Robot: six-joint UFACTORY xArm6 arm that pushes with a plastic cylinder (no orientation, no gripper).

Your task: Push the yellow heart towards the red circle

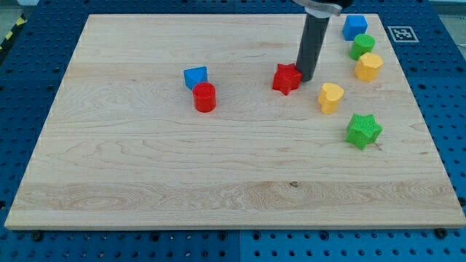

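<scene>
Resting tool tip (pixel 306 78), gripping nothing, against star (pixel 287 78), heart (pixel 330 97) lying right-below: risking shoving star toward circle (pixel 205 97) instead.

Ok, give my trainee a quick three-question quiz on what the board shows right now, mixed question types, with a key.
1. True or false: my tip touches the yellow heart.
2. Which block lies between the yellow heart and the red circle?
A. green star
B. red star
C. blue cube
3. Fill in: the small blue block sits just toward the view's ___ of the red circle.

Key:
1. False; my tip is beside the red star, to the view's left of the heart.
2. B
3. top
</scene>
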